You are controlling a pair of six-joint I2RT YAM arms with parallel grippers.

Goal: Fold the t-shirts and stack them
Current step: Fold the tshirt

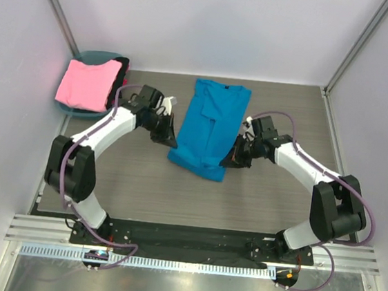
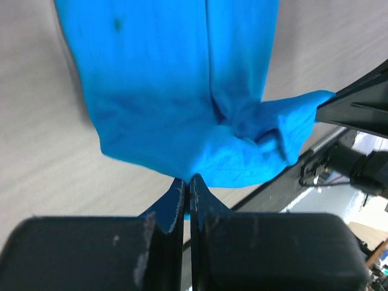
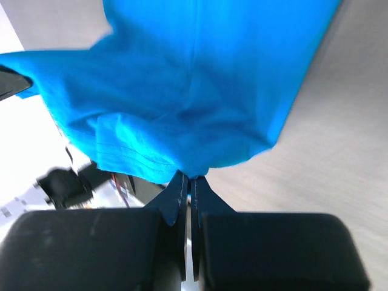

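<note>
Top external view: blue t-shirt (image 1: 210, 123) lies lengthwise in the middle of the counter (image 1: 271, 202). Collar end is on the far side, hem end toward the arm bases. It is narrowed to a long panel with a fold line down its centre.

Left fingers (image 1: 169, 141) sit at the near left corner of the hem, right fingers (image 1: 225, 161) at the near right corner. Pink t-shirt (image 1: 86, 84) is folded and lies over the rim of a round teal basket (image 1: 96, 56) at far left. Dark t-shirt (image 1: 123, 73) is just beside it, mostly hidden.

Left wrist view: left fingers (image 2: 181, 185) are pressed together with blue cloth pinched at the tips. Hem is bunched and creased, with shadow beneath it. Its far corner is drawn out to a point at a black finger on the right edge.

Right wrist view: right fingers (image 3: 182, 182) are clamped on the stitched hem edge, and cloth spreads away over grey wood grain.
</note>
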